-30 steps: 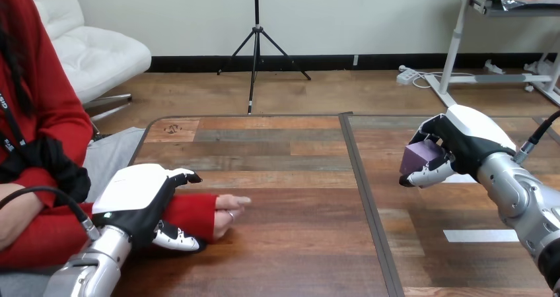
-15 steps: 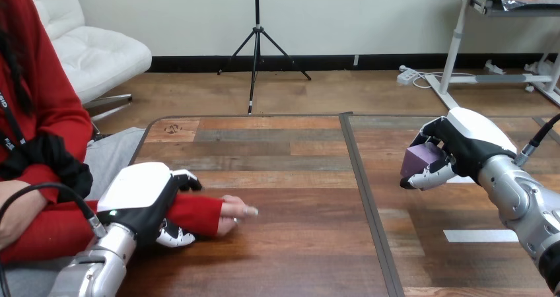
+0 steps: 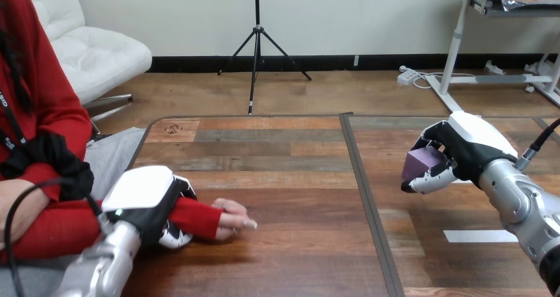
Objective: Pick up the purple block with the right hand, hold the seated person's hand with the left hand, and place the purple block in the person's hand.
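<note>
On the wooden table point(image 3: 290, 198), our left hand point(image 3: 146, 199) curls round the wrist point(image 3: 198, 216) just behind the person's hand point(image 3: 232, 216) while our right hand point(image 3: 465, 148), well to the right of it, grips the purple block point(image 3: 421, 163), which we judge must next travel across to that hand.

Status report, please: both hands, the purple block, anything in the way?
Left hand closing on the person's wrist. Right hand shut on the purple block above the table. The person's hand on the table, far from block; nothing between.
</note>
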### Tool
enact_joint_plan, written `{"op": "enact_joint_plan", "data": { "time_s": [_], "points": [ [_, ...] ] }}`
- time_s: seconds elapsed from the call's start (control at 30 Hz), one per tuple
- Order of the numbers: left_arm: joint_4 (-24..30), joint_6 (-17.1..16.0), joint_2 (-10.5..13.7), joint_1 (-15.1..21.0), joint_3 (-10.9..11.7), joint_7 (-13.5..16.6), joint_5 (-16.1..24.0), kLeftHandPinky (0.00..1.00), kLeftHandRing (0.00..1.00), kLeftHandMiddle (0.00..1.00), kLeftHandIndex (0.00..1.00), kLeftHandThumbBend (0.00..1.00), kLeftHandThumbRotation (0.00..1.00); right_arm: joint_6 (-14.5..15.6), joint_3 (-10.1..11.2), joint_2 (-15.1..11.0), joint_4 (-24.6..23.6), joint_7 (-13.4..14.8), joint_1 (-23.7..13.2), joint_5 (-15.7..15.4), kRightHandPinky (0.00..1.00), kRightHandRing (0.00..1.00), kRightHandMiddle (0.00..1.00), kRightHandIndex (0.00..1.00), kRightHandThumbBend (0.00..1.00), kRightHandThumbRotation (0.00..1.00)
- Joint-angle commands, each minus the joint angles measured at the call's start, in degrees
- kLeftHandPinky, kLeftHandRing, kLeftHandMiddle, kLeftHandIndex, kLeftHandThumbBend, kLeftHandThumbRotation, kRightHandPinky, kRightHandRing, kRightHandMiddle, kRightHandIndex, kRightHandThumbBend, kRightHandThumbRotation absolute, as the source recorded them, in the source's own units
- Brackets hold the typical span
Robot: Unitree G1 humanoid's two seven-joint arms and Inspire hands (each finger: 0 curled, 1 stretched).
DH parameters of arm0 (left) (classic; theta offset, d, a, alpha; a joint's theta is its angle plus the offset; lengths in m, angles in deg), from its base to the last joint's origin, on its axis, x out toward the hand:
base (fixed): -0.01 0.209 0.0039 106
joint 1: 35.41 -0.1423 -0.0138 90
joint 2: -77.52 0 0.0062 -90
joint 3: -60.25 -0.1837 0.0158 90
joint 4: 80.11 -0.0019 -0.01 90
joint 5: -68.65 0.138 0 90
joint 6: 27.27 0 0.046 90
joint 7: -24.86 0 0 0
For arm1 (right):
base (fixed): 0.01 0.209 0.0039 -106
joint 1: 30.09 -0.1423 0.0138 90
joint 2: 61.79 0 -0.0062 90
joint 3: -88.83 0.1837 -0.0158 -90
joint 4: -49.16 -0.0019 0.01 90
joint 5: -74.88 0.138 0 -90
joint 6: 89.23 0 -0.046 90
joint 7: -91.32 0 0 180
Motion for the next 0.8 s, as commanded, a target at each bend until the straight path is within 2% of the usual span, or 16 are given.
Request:
{"op": "enact_joint_plan", "data": {
  "time_s": [0.0, 0.13, 0.33, 0.6, 0.77],
  "points": [
    [-0.63, 4.75, 0.87, 0.89, -1.86, -4.07, 1.69, 0.46, 0.53, 0.55, 0.53, 0.73, 0.00, -0.16, 1.80, -1.21, -3.47, 1.22, -2.19, 0.58, 0.41, 0.47, 0.53, 0.53, 0.61, 0.00],
    [-0.22, 6.19, 0.90, 1.07, -2.33, -5.29, 1.84, 0.40, 0.47, 0.50, 0.47, 0.72, 0.00, 0.21, 1.91, -1.19, -3.66, 1.15, -2.13, 0.66, 0.41, 0.47, 0.54, 0.54, 0.61, 0.00],
    [0.45, 8.72, 0.44, 1.18, -2.09, -7.66, 0.72, 0.36, 0.44, 0.46, 0.44, 0.75, 0.00, -0.08, 2.10, -1.32, -4.04, 1.18, -1.92, 0.64, 0.42, 0.48, 0.54, 0.54, 0.61, 0.00],
    [0.95, 10.13, 0.27, 1.27, -2.08, -9.59, -0.67, 0.30, 0.38, 0.41, 0.39, 0.77, 0.00, -0.49, 2.25, -1.44, -3.75, 1.11, -1.96, 0.31, 0.42, 0.48, 0.54, 0.54, 0.61, 0.00],
    [1.74, 10.80, 0.30, 1.13, -2.22, -10.32, -1.26, 0.23, 0.31, 0.36, 0.37, 0.78, 0.00, -0.42, 2.28, -1.34, -3.43, 1.13, -2.10, 0.35, 0.43, 0.49, 0.54, 0.54, 0.60, 0.00]
  ]
}}
